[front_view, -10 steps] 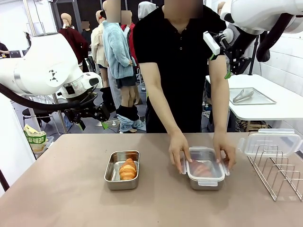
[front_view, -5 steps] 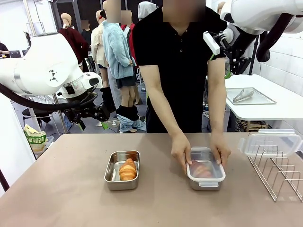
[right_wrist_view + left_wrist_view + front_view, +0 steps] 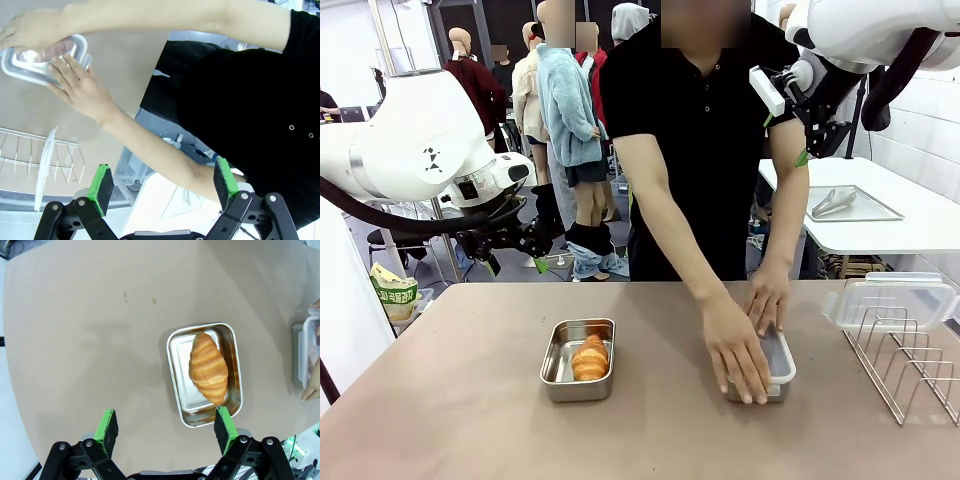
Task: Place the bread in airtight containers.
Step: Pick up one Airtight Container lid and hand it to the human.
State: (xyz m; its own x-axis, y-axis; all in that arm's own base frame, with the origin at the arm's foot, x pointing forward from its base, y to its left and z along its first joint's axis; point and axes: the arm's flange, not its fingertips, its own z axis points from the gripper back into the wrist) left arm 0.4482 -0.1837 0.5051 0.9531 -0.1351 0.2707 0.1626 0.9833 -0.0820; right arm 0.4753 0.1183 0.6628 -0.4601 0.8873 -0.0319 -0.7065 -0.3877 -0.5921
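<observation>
The taupe tabletop (image 3: 470,420) looks matt and smooth. On its left, the open rectangular stainless-steel tin (image 3: 556,368) is brushed metal with a dull sheen. The golden-brown croissant-shaped roll (image 3: 589,357) inside has a glossy, ridged crust. To the right, the clear plastic lid (image 3: 781,362) is shiny. The wire rack (image 3: 905,365) at the far right is bright bare metal.

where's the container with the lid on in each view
front view: lidded container right of centre on the table, mostly under the person's hands.
left wrist view: cut off at the right edge, right of the open tin holding the bread.
right wrist view: upper left, above the wire rack.
shared landmark: those hands on its lid.
</observation>
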